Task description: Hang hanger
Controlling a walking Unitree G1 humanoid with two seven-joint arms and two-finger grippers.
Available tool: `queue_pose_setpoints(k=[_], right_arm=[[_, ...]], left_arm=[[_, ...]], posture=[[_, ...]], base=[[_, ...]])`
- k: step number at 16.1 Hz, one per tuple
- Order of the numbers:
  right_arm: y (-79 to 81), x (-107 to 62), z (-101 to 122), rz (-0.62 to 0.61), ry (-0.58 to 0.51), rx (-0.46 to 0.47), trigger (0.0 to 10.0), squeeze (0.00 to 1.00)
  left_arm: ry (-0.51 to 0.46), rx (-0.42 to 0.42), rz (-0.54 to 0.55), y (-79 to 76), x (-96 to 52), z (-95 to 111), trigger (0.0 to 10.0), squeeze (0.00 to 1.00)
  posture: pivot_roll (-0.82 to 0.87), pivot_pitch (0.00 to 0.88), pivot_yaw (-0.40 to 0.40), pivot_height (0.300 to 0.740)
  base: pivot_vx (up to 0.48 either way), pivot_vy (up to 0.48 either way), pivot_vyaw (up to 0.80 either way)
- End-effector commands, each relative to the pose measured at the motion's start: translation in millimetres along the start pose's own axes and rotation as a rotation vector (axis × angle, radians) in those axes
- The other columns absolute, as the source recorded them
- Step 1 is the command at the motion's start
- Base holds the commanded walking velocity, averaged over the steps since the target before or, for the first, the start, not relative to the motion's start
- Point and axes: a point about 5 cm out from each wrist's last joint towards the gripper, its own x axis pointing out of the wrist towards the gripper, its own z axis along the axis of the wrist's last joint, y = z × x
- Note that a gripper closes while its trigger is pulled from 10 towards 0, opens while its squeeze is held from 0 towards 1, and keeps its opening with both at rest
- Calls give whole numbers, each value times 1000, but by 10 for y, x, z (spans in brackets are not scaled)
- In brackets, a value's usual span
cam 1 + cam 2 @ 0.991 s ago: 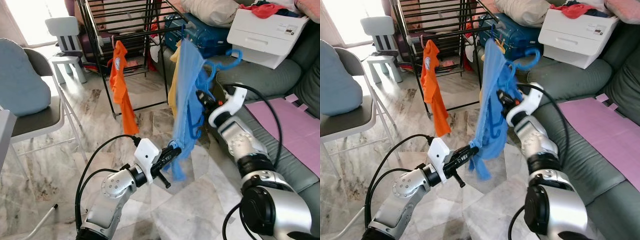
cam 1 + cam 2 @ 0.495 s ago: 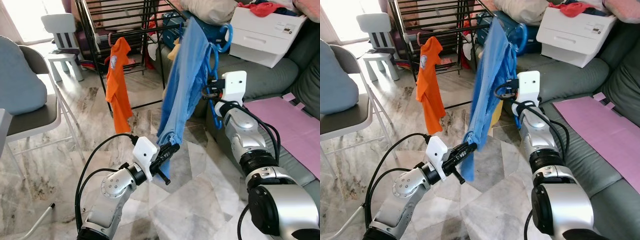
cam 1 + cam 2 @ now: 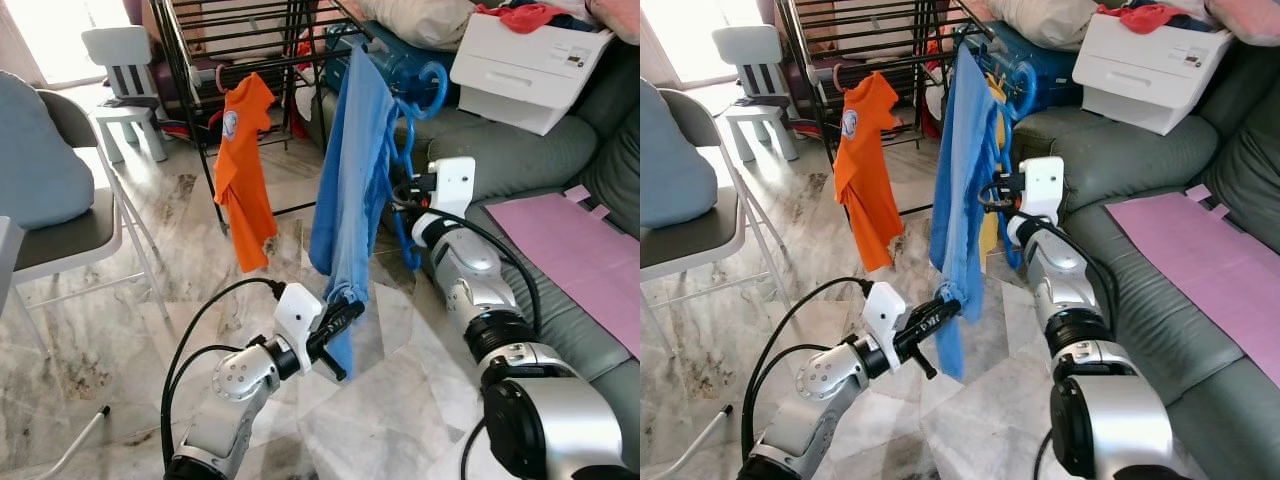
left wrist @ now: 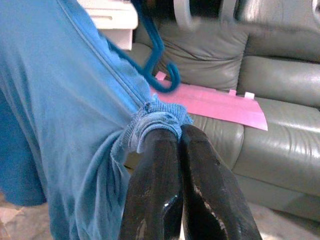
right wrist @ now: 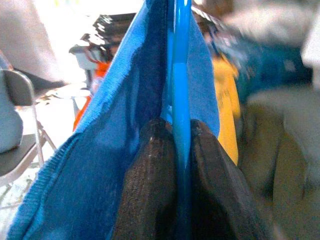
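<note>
Hanger [image 5: 180, 75], blue plastic, sits clenched in the right pincer [image 5: 182, 131] beside the black drying rack [image 3: 255, 62]. Left pincer [image 4: 179, 131] pinches the hem of the blue garment [image 3: 350, 190] draped on it. Around them: marble floor [image 3: 130, 300], grey sofa [image 3: 520, 165], folding chair [image 3: 70, 235].

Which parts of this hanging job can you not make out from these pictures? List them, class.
1. Whether the hanger hook sits on the rack: in the eye views the blue shirt hides the rail there.
2. The right hand: shut on the hanger, but its wrist view shows only part of the hanger.
3. The right wrist view's sofa side: blurred.
4. The left hand pinches the shirt's hem; the shirt's full shape is bunched.
</note>
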Motion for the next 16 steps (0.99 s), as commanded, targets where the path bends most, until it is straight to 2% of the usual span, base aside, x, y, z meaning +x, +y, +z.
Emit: queue_pose_setpoints(k=[1,2,3,5,6,7,9,10,11,12,13,14,15,16], right_arm=[[-135,18,12,-127,31,150,10000,0],[-209,2,-47,-188,78,253,10000,0],[-189,-10,-136,-160,147,328,10000,0],[-174,-33,-227,-164,210,394,10000,0],[-93,-66,-373,-174,328,552,10000,0],[52,-53,-413,-174,374,689,10000,0],[148,-39,-410,-146,386,729,10000,0],[140,-30,-374,-142,357,655,10000,0],[51,-24,-303,-155,299,540,10000,0],[-132,-14,-113,-174,167,392,10000,0],[-168,-10,-35,-164,126,343,10000,0],[-176,3,55,-132,81,329,10000,0],[-162,8,174,-83,8,224,10000,0],[-132,9,200,-55,-13,204,10000,0]], left_arm=[[4,20,-7,-5,13,11,10000,0],[4,22,-2,-1,1,10,10000,0],[7,24,7,11,-22,0,10000,0],[10,26,17,27,-40,-10,10000,0],[13,31,29,48,-58,-15,10000,0],[12,35,43,64,-65,-14,10000,0],[12,38,49,64,-60,-17,10000,0],[17,28,38,42,-49,-28,10000,0],[25,19,28,22,-42,-42,10000,0],[46,-7,1,-9,-39,-78,10000,859],[48,-11,-5,-13,-37,-81,10000,859],[51,-20,-15,-14,-34,-84,10000,1000],[56,-32,-21,-11,-35,-94,10000,1000],[57,-32,-22,-9,-35,-96,10000,1000]], posture=[[-97,0,-16,740],[-95,0,-15,740],[-95,0,-16,740],[-93,0,-18,740],[-90,0,-21,740],[-94,0,-19,740],[-95,0,-19,740],[-98,0,-16,740],[-98,0,-14,740],[-100,0,-15,740],[-101,0,-14,740],[-102,0,-17,740],[-102,0,-17,740],[-102,0,-18,740]], base=[[0,0,0],[0,0,0],[0,0,0],[0,0,0],[0,0,0],[0,0,0],[0,0,0],[0,0,0],[0,0,0],[0,0,0],[0,0,0],[0,0,0],[0,0,0],[0,0,0]])
